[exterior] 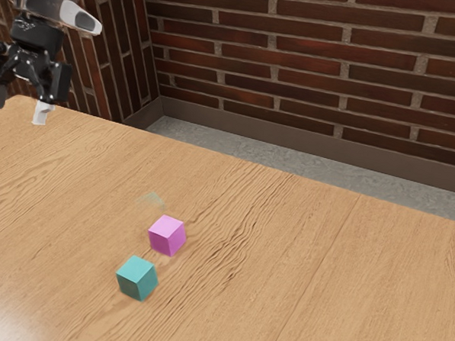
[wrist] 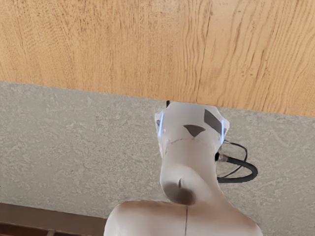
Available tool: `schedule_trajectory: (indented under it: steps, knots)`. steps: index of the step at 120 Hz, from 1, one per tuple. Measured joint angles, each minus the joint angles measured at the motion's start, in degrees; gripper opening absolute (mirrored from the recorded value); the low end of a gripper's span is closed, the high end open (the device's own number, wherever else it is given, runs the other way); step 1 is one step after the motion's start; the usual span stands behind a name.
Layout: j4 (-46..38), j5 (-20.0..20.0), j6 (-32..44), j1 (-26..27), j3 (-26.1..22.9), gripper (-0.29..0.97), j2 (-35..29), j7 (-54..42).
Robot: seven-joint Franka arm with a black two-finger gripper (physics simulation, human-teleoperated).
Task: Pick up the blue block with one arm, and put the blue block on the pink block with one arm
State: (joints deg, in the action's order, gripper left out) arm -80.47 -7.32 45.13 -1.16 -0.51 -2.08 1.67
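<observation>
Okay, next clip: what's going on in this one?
A single Franka arm is set up to stack the blue block on the pink block, but the job has not started. The gripper hangs open and empty, high over the far corner of the table at the exterior view's left, well away from both blocks. The two blocks sit on the tabletop close together but apart, the blue one nearer the camera.

Wooden table; brick wall behind; grey floor, seemingly concrete.
</observation>
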Motion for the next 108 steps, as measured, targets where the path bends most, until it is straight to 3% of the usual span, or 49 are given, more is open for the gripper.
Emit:
schedule_trajectory:
  steps: [12, 25, 35, 51, 61, 80, 108]
  knots:
    - [-3.12, -0.23, 14.8, -4.21, -2.89, 0.68, 1.33, 0.92]
    - [-6.75, 2.96, 25.62, -4.46, -2.03, 0.68, 2.28, 1.54]
    - [-21.41, 4.11, 35.2, -5.06, -2.15, 0.68, -2.27, 1.92]
    - [-45.28, 5.52, 50.74, -1.8, -2.08, 0.68, -9.71, 2.27]
    - [-54.05, 6.52, 60.36, -1.61, -2.16, 0.68, -11.44, 2.46]
    - [-59.02, 6.99, 74.25, -1.54, -4.74, 0.68, -11.3, 1.92]
    - [-64.02, 7.06, 84.35, -1.54, -7.94, 0.68, -11.9, -4.82]
